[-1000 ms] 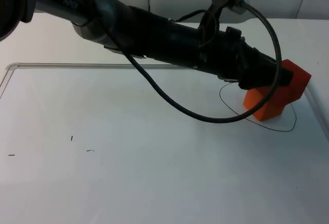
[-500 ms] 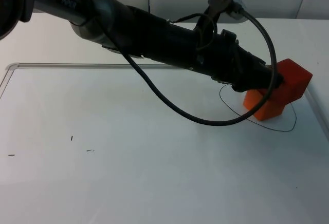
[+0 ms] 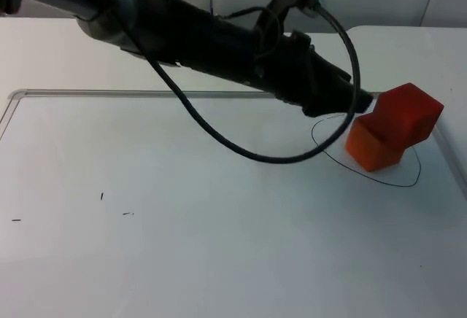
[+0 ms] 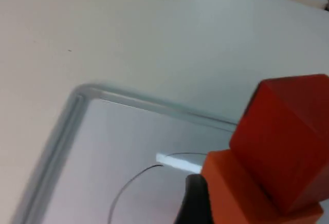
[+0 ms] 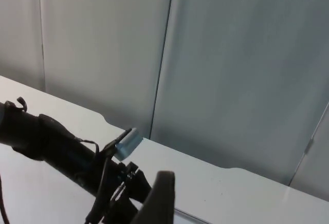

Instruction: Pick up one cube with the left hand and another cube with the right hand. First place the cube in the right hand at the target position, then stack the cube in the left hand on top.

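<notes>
A red cube (image 3: 408, 114) rests on an orange cube (image 3: 371, 146), set off toward the back right and overhanging it. The orange cube stands inside a thin black drawn circle (image 3: 398, 182) at the table's right. My left gripper (image 3: 363, 102) is open just left of the stack and holds nothing. In the left wrist view the red cube (image 4: 288, 136) sits on the orange cube (image 4: 241, 196), and a black fingertip (image 4: 198, 203) is beside the orange cube. My right gripper (image 5: 157, 201) waits raised, facing the grey wall and looking across at the left arm (image 5: 67, 152).
A clear raised strip (image 3: 109, 93) borders the white mat along the back and left. Small pen marks (image 3: 101, 196) dot the mat at the left. The left arm stretches across the back of the table. The grey partition wall (image 5: 231, 70) stands behind.
The left gripper has let go of the red cube and drawn back up and to the left. The red cube stays on the orange one.
</notes>
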